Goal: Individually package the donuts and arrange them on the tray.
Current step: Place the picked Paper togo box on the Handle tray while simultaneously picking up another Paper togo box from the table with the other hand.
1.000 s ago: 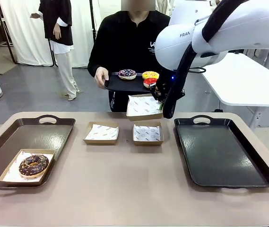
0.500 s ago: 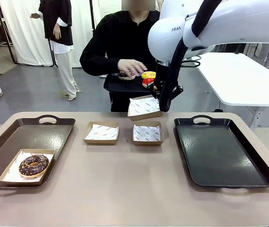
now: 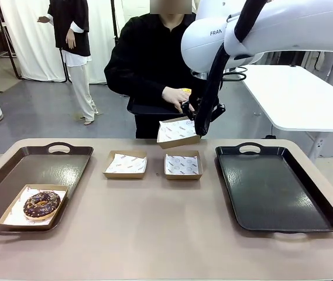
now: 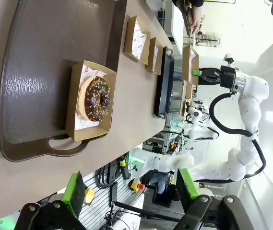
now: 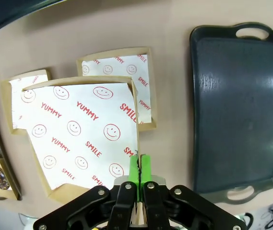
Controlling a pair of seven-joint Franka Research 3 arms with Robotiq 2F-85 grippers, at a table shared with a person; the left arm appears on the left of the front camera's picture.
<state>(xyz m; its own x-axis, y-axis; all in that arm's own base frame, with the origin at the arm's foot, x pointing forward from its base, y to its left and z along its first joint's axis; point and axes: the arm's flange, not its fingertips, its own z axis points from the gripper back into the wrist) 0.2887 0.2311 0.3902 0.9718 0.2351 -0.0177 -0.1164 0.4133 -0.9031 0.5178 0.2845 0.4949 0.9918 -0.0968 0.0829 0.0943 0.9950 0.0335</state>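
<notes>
A chocolate donut with sprinkles (image 3: 41,204) lies in a paper-lined cardboard box on the left tray (image 3: 67,167); the left wrist view shows this donut (image 4: 97,98) from above. My right gripper (image 3: 196,130) is shut on the edge of another lined box (image 3: 177,132), holding it tilted in the air at the table's far edge. In the right wrist view the gripper (image 5: 140,165) pinches that box (image 5: 78,139) at its rim. The person's hand (image 3: 177,96) rests over a small black tray (image 3: 146,109), where a sliver of a yellow donut (image 3: 185,91) shows. My left gripper (image 4: 130,187) is open, off to the side of the left tray.
Two empty lined boxes (image 3: 125,164) (image 3: 183,164) sit side by side at the table's middle. A bare black tray (image 3: 274,187) lies at the right. The person stands close behind the far edge. A white table (image 3: 306,96) stands at the back right.
The person's hand went from the small tray's side onto its donuts, then right toward the held box. My right arm shifted slightly left with the box.
</notes>
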